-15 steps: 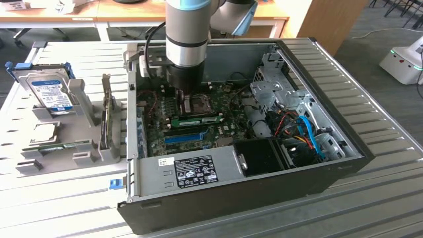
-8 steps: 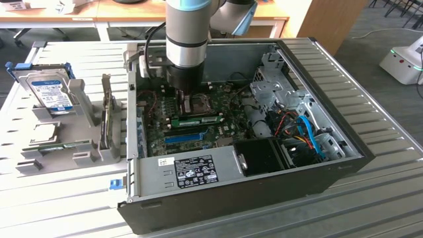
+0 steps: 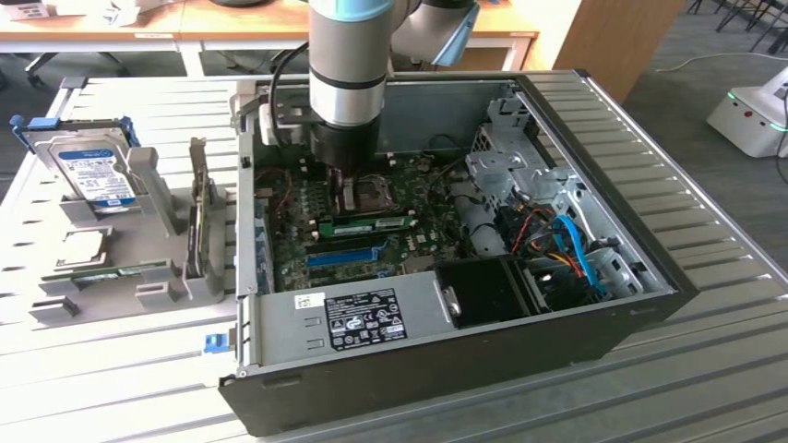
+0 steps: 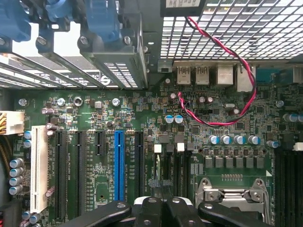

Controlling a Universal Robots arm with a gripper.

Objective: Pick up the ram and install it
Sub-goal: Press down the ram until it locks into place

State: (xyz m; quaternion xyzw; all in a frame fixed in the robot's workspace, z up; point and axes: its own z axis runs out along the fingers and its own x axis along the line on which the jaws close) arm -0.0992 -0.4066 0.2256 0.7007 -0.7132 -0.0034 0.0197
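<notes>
I can't read the white label [image 3: 361, 319] on the case [image 3: 640, 305] or the blue one on the hard drive [image 3: 96, 175] in the grey rack [image 3: 161, 277] on the counter [image 3: 689, 388]; the print is too small. One ram [image 3: 365, 223] lies seated on the motherboard [image 4: 94, 118], just in front of my pincer [image 3: 349, 187], which is closed with nothing visible in it. The arm [image 3: 351, 65] hides the board behind it. In the wrist view the pincer [image 4: 163, 208] is cut off, near the blue slot [image 4: 119, 165] and a red twisted wire [image 4: 222, 47].
</notes>
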